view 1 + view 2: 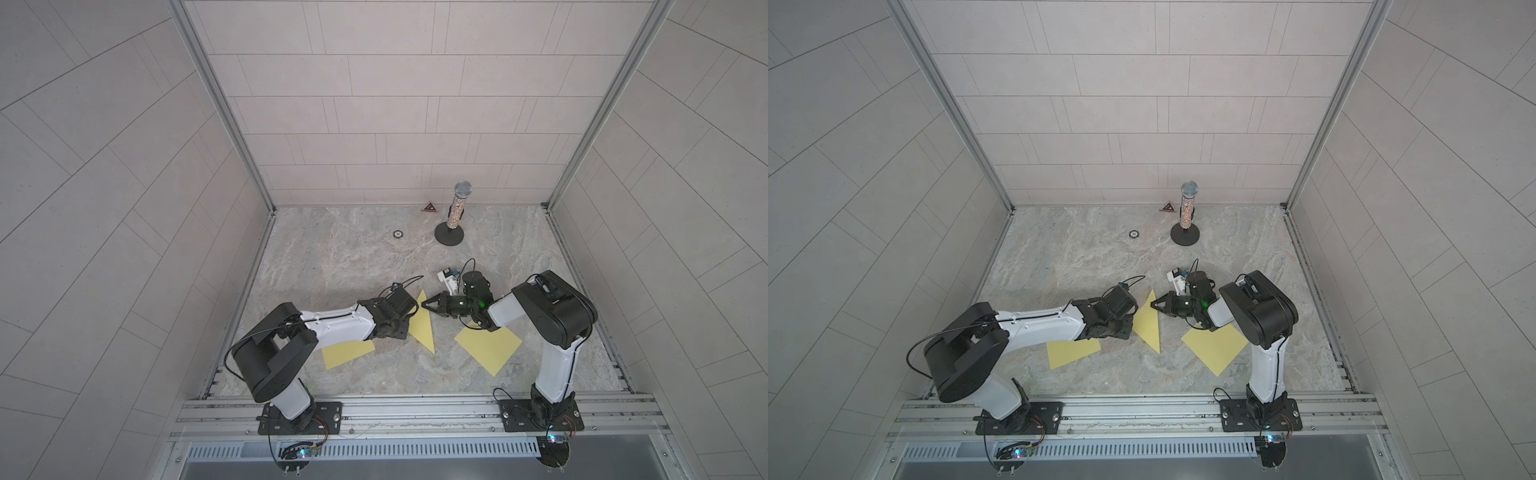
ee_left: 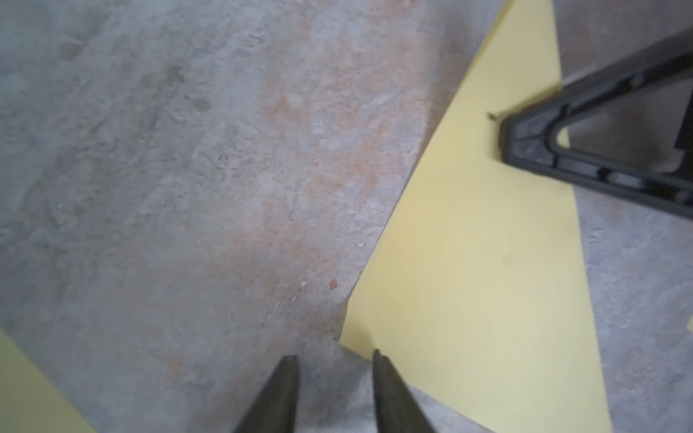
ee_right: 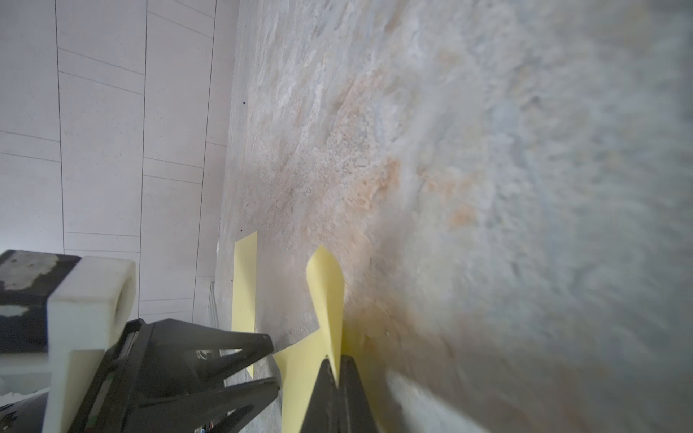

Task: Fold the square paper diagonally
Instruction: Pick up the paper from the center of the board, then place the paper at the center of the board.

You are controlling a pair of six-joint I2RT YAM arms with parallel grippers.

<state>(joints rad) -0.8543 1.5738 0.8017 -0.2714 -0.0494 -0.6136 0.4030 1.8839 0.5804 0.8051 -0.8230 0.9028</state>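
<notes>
1. The marble table [image 1: 332, 257] carries three yellow sheets, all on the half nearer the robot.
2. A yellow square sheet [image 1: 488, 349] lies flat on the robot's right. A second yellow sheet [image 1: 347, 355] lies partly under the left arm [image 1: 332, 326]. That forearm hangs low over it, so a sideways sweep could drag the sheet.
3. The folded yellow paper [image 1: 423, 326] lies at the middle, between the two grippers, and is already a triangle.
   - Risk: in the right wrist view its far tip lifts off the table and the layers seem to gape. The crease looks unpressed, so I judge the fold may spring open.
   - Its long edge runs from far to near, with the near end leaning slightly to the robot's right. The square corner points to the robot's left.
4. The right gripper [image 1: 424, 304] is turned sideways and appears clamped tight on the long edge near the far tip. Any pull from here would slide the paper or skew its layers.
5. The left gripper [image 2: 333, 358] has its jaws parted and grasps nothing. One of its fingers [image 2: 382, 375] sits at the square corner, though whether it touches I cannot tell. If it does, it could snag that corner on leaving.
</notes>
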